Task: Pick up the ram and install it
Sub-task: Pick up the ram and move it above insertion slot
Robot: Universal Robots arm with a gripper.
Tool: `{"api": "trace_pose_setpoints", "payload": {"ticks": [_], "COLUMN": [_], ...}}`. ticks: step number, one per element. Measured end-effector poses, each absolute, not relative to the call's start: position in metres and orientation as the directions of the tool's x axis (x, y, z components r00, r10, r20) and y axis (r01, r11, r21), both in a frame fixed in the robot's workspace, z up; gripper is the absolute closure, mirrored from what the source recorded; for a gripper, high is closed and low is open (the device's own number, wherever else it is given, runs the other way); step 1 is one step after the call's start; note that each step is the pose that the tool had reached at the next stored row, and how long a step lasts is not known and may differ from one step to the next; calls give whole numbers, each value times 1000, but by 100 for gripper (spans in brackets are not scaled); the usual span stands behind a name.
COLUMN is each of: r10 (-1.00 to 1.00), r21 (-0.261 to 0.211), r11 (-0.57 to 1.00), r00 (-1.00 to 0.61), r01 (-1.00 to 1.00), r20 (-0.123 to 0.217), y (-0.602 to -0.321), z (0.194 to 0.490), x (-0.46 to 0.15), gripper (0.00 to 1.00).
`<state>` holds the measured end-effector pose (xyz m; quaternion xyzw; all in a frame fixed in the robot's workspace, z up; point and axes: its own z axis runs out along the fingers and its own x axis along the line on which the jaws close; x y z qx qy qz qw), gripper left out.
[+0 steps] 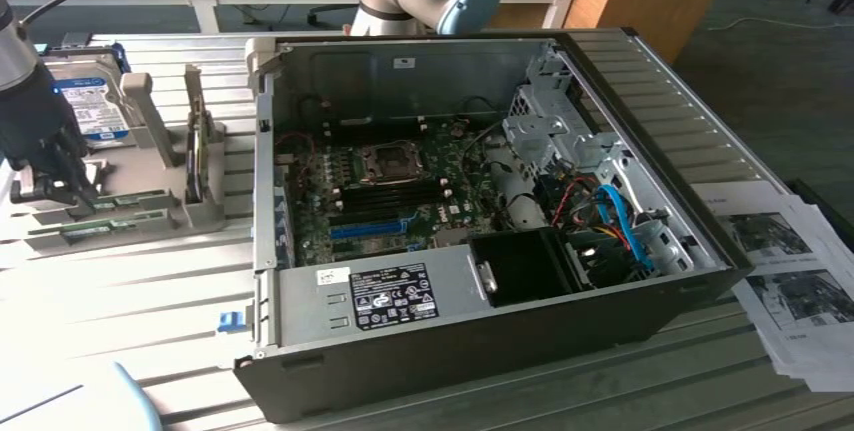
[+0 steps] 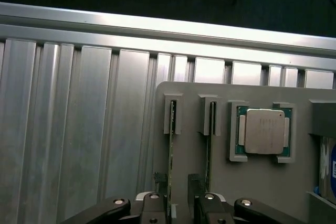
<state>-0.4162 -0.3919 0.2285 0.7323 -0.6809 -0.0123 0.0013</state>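
Two rams stand on edge in slots of a grey holder (image 2: 252, 182). One ram (image 2: 171, 145) runs in between my fingertips, and the other ram (image 2: 210, 140) lies just outside one finger (image 2: 203, 203). My gripper (image 2: 178, 208) is open, its jaws either side of the first stick with a gap showing. In the exterior view the gripper (image 1: 56, 186) hangs over the holder (image 1: 200, 213) at the left, where the green ram (image 1: 123, 201) edges lie. The open computer case (image 1: 467, 351) sits in the middle, its motherboard (image 1: 387, 191) facing up.
A CPU chip (image 2: 264, 131) sits in a pocket of the holder beside the rams. A silver hard drive (image 1: 88, 106) stands upright behind the gripper. A bright-blue slot (image 1: 367, 229) lies on the motherboard. Printed papers (image 1: 787, 271) lie at the exterior view's right.
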Motion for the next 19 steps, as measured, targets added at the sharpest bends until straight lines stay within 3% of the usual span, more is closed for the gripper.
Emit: {"api": "trace_pose_setpoints", "payload": {"ticks": [19], "r10": [-997], "r21": [19], "r11": [-73], "r00": [73], "r01": [-997], "r20": [-16], "y": [-392], "z": [213], "x": [-416], "gripper": [71]}}
